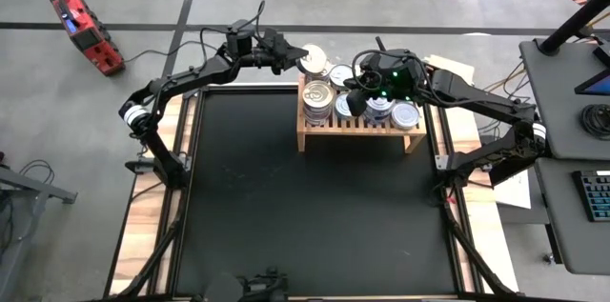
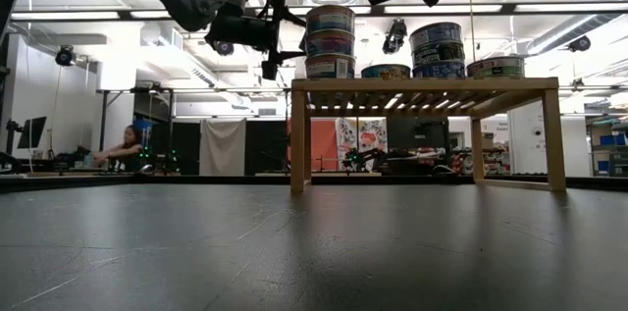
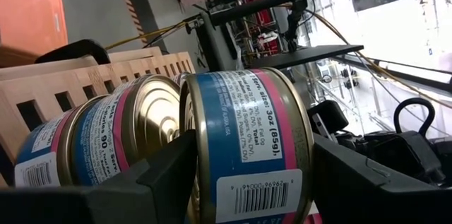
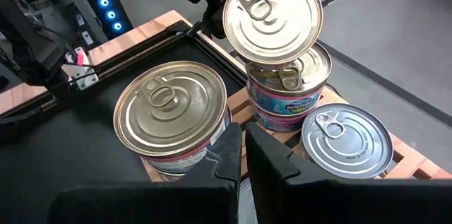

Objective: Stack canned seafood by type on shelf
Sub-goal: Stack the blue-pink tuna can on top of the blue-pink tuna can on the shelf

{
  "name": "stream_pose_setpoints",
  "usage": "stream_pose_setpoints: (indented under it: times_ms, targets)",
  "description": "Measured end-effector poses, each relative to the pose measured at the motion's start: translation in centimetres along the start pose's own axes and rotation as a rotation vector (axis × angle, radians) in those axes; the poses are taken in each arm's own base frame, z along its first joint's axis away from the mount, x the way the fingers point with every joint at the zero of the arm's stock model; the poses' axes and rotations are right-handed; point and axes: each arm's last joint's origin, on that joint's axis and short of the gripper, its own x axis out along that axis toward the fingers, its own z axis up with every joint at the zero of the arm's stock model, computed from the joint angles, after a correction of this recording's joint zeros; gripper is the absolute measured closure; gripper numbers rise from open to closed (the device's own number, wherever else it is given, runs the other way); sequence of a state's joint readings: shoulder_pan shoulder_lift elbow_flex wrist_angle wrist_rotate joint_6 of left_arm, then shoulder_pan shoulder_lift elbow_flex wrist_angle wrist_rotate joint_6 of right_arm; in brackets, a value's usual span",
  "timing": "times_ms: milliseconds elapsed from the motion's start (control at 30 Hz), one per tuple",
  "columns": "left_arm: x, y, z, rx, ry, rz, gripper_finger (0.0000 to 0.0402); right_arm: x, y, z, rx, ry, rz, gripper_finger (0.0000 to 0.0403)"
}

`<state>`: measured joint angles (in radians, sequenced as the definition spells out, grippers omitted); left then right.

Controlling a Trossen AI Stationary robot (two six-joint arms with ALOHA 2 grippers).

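The light-wood shelf (image 1: 315, 138) (image 2: 422, 85) stands at the black mat's far edge. It carries the canned seafood: a three-tin stack (image 2: 330, 54) at its left end, a single tin (image 2: 386, 71), another three-tin stack (image 2: 437, 46) and a single tin (image 2: 496, 66). My left gripper (image 1: 301, 57) (image 2: 285, 31) reaches in level from the far left, shut on a blue-and-pink tin (image 1: 315, 57) (image 4: 272, 15). That tin hangs at third-tin height by the shelf's far left corner. My right gripper (image 1: 355, 102) (image 4: 244, 146) is shut and hovers over the shelf's middle, touching nothing. My left gripper pinches the blue-and-pink tin across its height, one finger (image 3: 159, 174) against one flat end's rim (image 3: 192, 157) and the other finger (image 3: 353, 174) against the opposite end. The fingers come in level from the table's far left. The tin hangs clear, lid up.
The black mat (image 1: 315, 207) lies bare in front of the shelf. On the floor to the far left lies a red device (image 1: 86, 30), and a desk with a keyboard (image 1: 596, 197) stands to the right. A person (image 2: 123, 149) sits far back in the room.
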<state>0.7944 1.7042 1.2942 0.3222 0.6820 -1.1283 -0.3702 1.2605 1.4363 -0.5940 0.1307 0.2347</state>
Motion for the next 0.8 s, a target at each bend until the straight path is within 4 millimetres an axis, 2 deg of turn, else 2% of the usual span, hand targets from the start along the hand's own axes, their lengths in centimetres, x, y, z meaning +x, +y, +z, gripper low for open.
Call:
stream_pose_setpoints:
  times_ms: [800]
  targets:
    - [0.01, -0.01, -0.03, 0.016, 0.005, -0.002, 0.0175, -0.01, 0.01, -0.01, -0.011, 0.000, 0.000, 0.0390]
